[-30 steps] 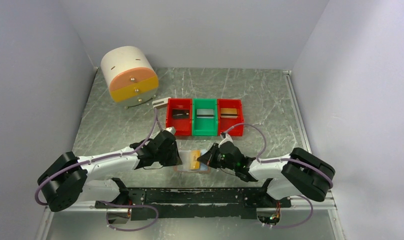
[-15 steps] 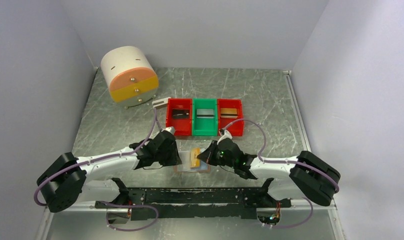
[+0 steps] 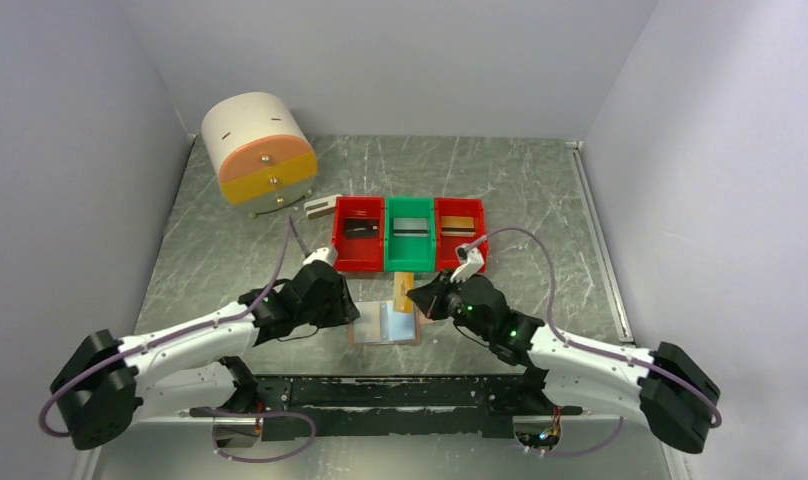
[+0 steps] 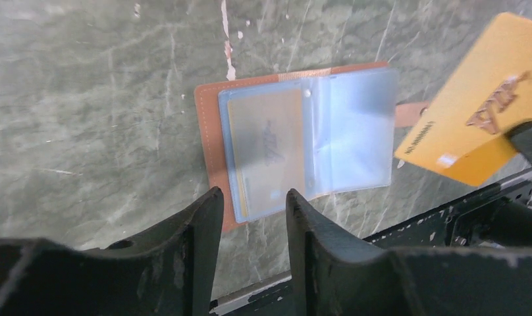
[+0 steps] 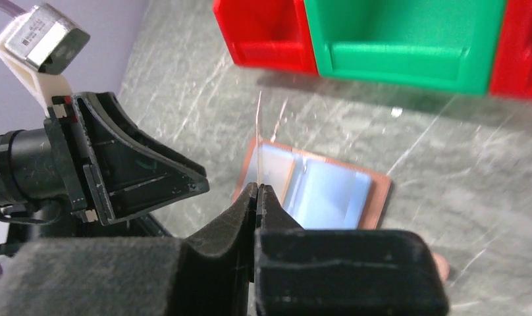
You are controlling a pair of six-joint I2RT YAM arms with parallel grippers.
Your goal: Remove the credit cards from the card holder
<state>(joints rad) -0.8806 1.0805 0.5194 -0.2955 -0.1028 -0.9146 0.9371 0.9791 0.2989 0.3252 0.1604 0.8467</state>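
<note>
right gripper (image 5: 258,187) pinches a thin, stiff, likely slippery yellow-orange card (image 4: 477,125) by its edge above the card holder (image 4: 214,131); left gripper (image 4: 253,197) hovers over it, jaws apart, empty.

Seeing grey marbled metal table (image 3: 520,180), pale-veined all over, closed in by pale lilac walls (image 3: 380,60) on three sides. Finding white drum cabinet (image 3: 258,150) sitting at far-left corner, round front showing orange drawer over yellow drawer, small knobs on drawer fronts. Noting three open bins standing side by side in row mid-table: left red bin (image 3: 358,262), green bin (image 3: 410,262), right red bin (image 3: 460,203). Spotting small grey-white block (image 3: 322,206) just beside left red bin's far-left corner. Seeing black rail (image 3: 380,390) running along near table edge.
</note>
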